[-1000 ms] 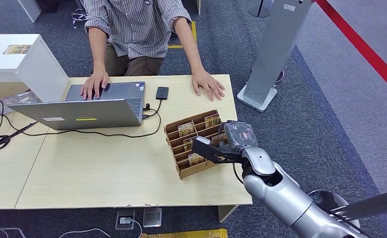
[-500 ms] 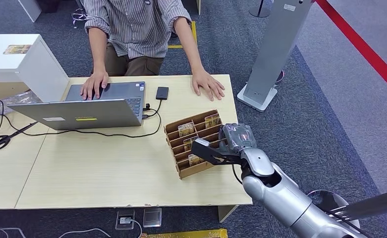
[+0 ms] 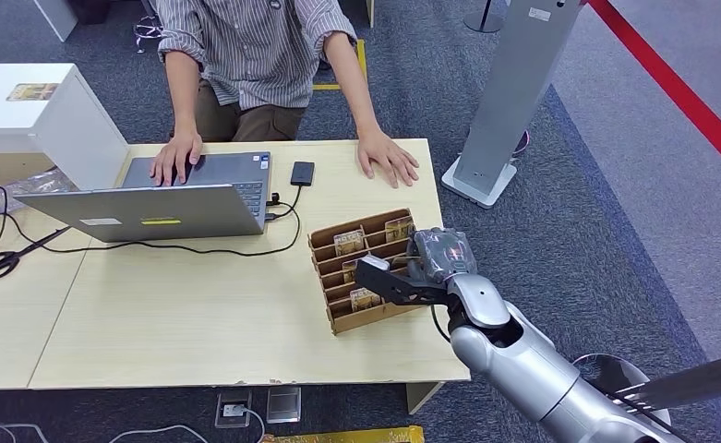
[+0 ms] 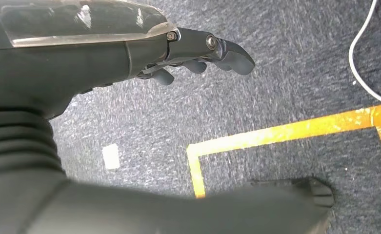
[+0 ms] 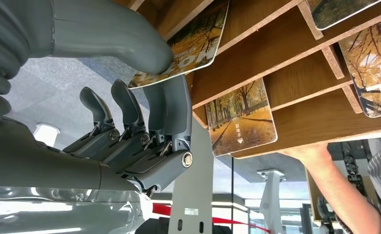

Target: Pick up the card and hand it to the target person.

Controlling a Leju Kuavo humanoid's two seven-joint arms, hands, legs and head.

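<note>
A wooden card rack (image 3: 340, 319) stands on the table's right side, with several autumn-picture cards (image 3: 348, 242) in its slots. My right hand (image 3: 419, 269) reaches into the rack's near right part. In the right wrist view the right hand (image 5: 144, 126) pinches one card (image 5: 194, 43) between thumb and fingers, and the card's far end still lies in its slot. Another card (image 5: 241, 121) sits in the slot beside it. The person (image 3: 255, 46) sits behind the table, with one hand (image 3: 389, 157) flat on it. My left hand (image 4: 193, 51) hangs over the carpet and holds nothing.
An open laptop (image 3: 153, 208) with the person's other hand on it sits on the table's left side, a phone (image 3: 302, 173) and cables beside it. Scissors (image 3: 6, 260) lie at the far left. A white box (image 3: 33, 111) and a grey pillar (image 3: 513, 92) flank the table.
My right hand has edged a little to the left, deeper into the rack, and the rack has shifted slightly. The person has stayed still.
</note>
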